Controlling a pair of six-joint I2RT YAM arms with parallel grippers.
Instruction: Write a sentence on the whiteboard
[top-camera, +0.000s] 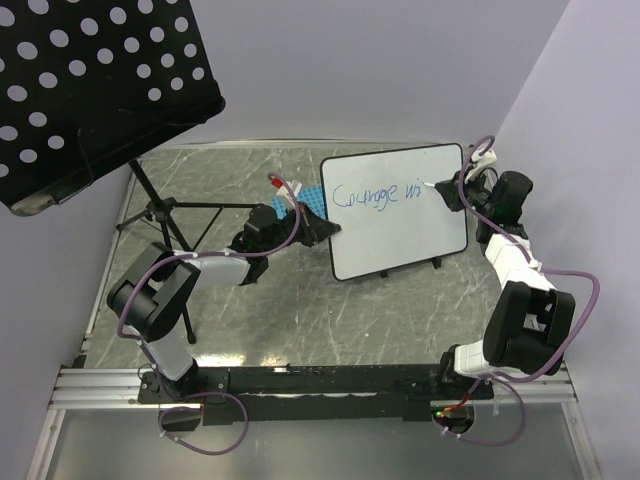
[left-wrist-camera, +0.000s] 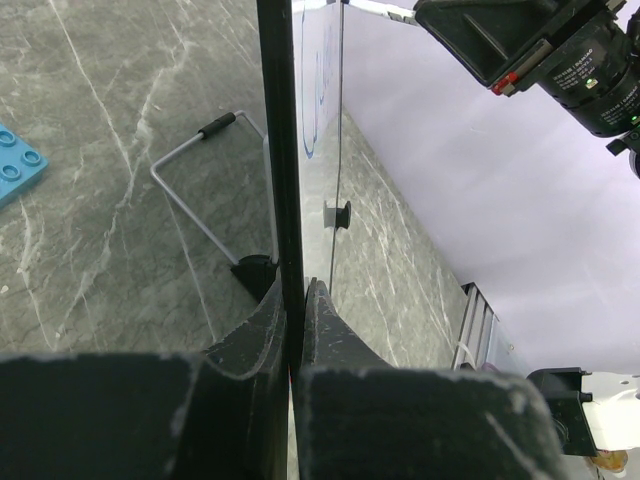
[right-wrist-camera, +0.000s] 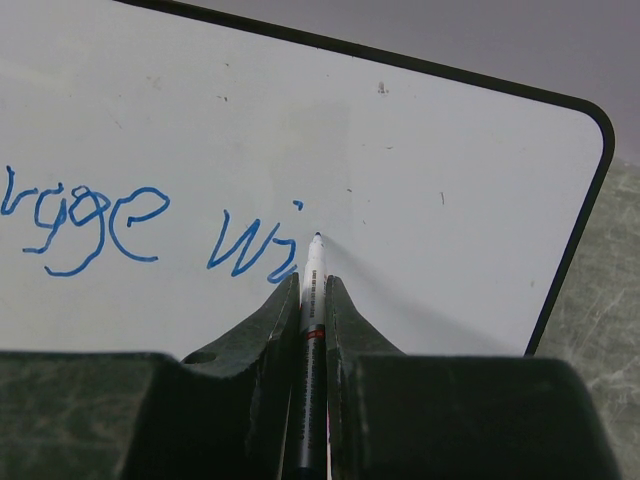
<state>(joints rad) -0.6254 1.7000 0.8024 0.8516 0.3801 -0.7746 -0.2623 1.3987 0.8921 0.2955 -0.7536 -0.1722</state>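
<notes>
The whiteboard stands tilted on its feet at the middle right of the table. Blue handwriting, the sentence, reads "Courage wi" along its upper part. My right gripper is shut on a white marker, whose tip touches the board just right of the "wi". My left gripper is shut on the whiteboard's dark left edge, with one finger on each face. The left wrist view shows the board edge-on, with its wire stand behind it.
A black perforated music stand hangs over the back left, its tripod legs on the table. A blue gridded rack lies just left of the board. A wall runs close along the right side.
</notes>
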